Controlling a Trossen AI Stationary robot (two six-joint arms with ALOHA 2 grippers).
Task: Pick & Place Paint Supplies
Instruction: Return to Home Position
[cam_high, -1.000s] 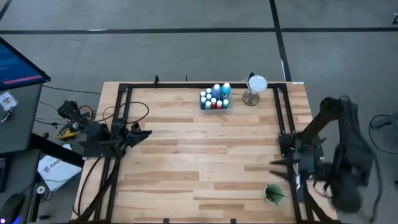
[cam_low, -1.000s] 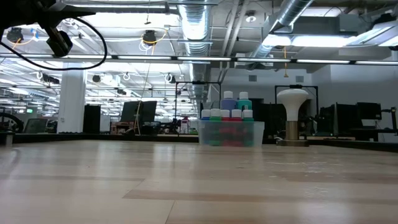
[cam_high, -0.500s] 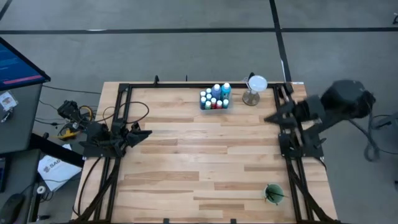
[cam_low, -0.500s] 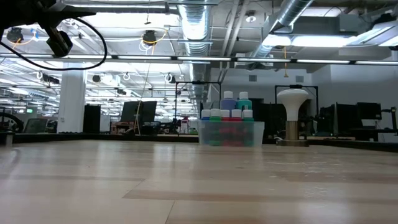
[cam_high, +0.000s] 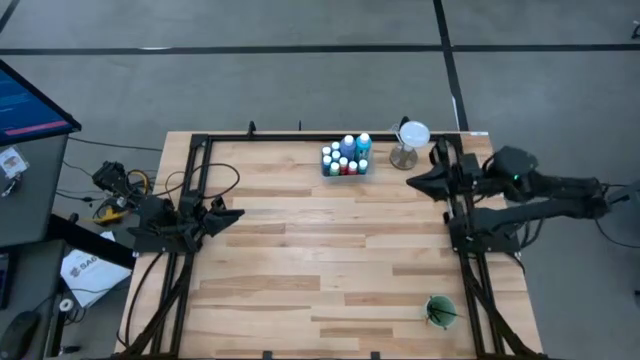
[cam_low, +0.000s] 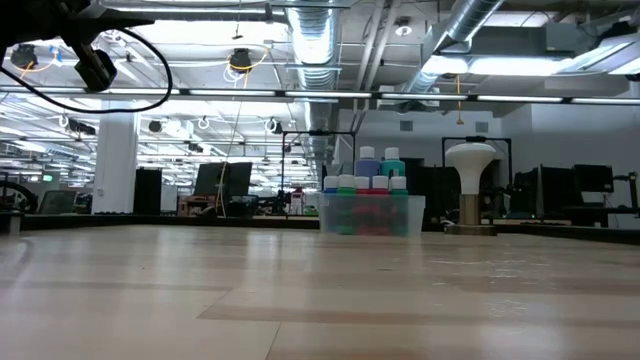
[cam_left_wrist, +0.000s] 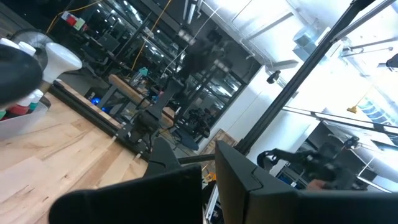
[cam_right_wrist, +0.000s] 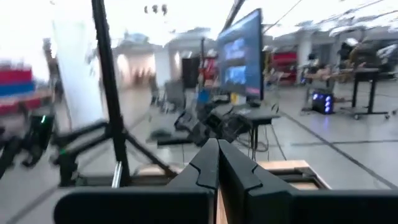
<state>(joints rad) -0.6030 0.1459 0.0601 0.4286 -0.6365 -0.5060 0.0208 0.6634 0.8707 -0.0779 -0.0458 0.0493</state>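
Observation:
Several small white-capped paint bottles (cam_high: 346, 157), blue, teal, red and green, stand packed in a clear tray at the table's far middle; they also show in the low view (cam_low: 370, 200). Thin dark brush handles (cam_high: 445, 314) stick out of the round green cup (cam_high: 438, 310) at the near right. My right gripper (cam_high: 412, 182) is shut and empty, held level, pointing toward the table's left, just near of the white-topped stand (cam_high: 408, 143) and right of the bottles. My left gripper (cam_high: 234, 214) is shut and empty at the table's left side.
Black frame rails (cam_high: 462, 215) run along the table's right and left (cam_high: 190, 200) sides and its far edge. The white-topped stand also shows right of the bottles in the low view (cam_low: 470, 185). Bare wood (cam_high: 330, 250) lies between the arms.
My right gripper has swung from the near right, beside the green cup, toward the table's far edge and a little left. It now stands by the white-topped stand with the arm stretched out level. The bottles, the cup and my left arm have kept still.

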